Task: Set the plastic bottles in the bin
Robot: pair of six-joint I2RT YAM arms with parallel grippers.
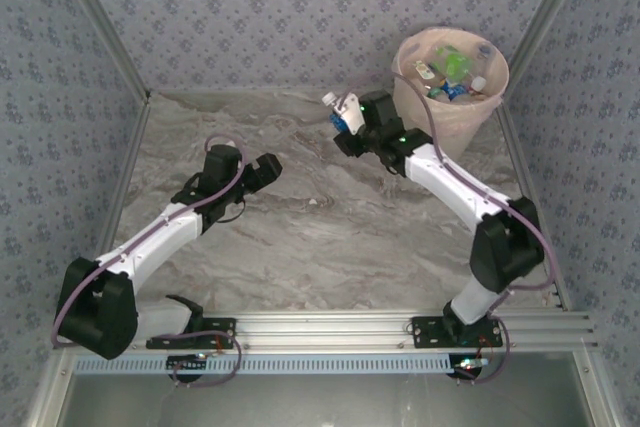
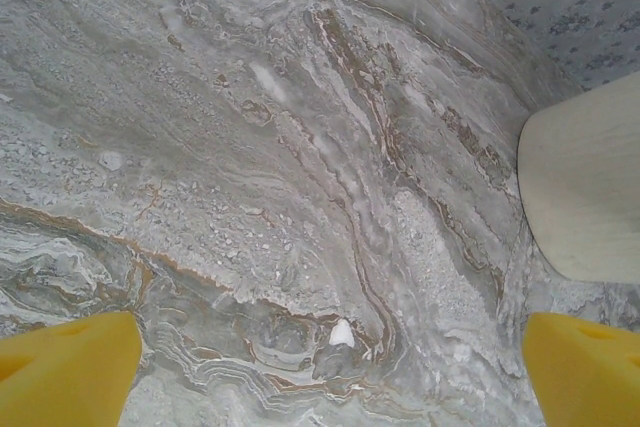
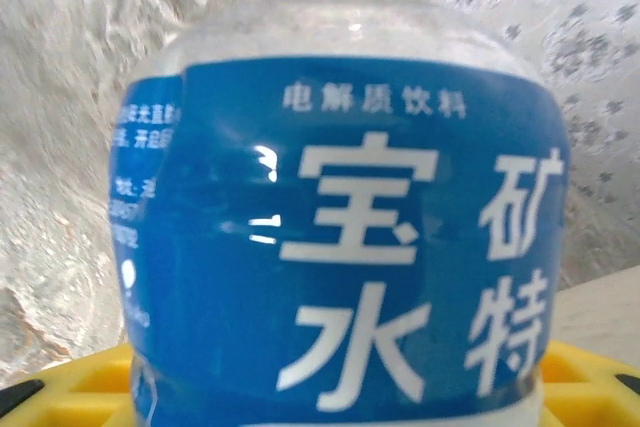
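So the right end effector (image 1: 350, 125) was clamped round a blue-label bottle (image 1: 343, 110) just beside the bin (image 1: 455, 125), presumably to drop it in there, while the left end effector (image 1: 268, 167) hung wide open over the bench (image 1: 300, 237).

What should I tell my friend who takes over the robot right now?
The left gripper is open, holding nothing, over the table.
The right gripper is shut on the blue-label bottle, just left of the bin.
Done: several bottles already lie in the bin.
Left: carry the blue-label bottle over the rim and let go. It is the one bottle I see outside the bin.
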